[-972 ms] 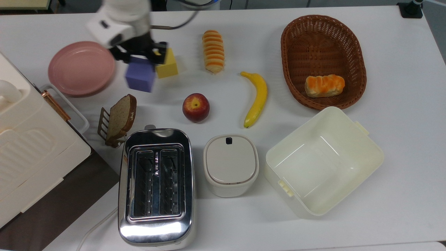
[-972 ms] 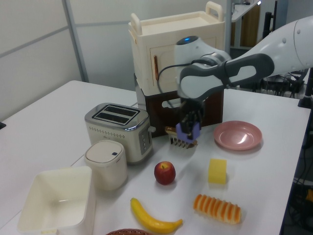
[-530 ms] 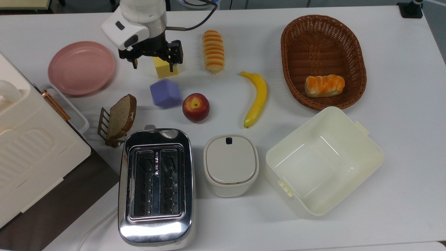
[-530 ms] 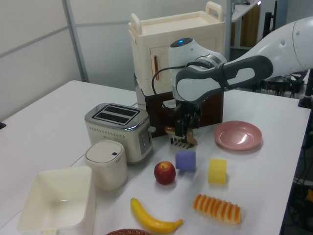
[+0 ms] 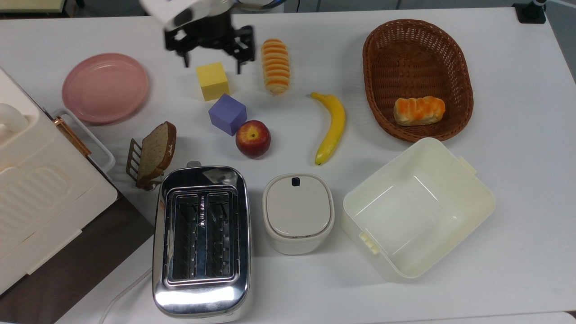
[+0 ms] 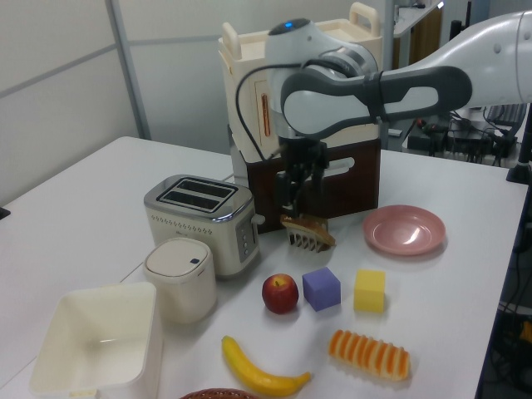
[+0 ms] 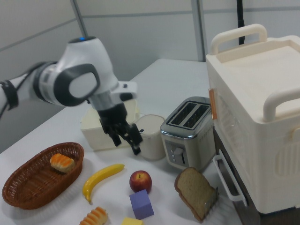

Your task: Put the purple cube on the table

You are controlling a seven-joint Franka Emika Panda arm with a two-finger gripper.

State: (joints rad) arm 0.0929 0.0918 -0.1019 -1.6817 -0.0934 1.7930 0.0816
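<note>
Purple cube (image 5: 227,114) sits on the white surface (image 5: 288,45), touching the red apple (image 5: 253,138) w/ one corner, just beside the yellow cube (image 5: 212,80). Robot jaws (image 5: 211,67) hang above the yellow cube, spread wide, holding nothing, well apart from the purple cube. Pink plate (image 5: 105,87) lies toward the top view's left, striped bread roll (image 5: 275,65) to the yellow cube's right.

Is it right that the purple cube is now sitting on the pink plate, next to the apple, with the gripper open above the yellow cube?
Not quite. The purple cube sits on the white table, not on the pink plate, as the top view shows. It is beside the apple, and the gripper is open above the yellow cube.
</note>
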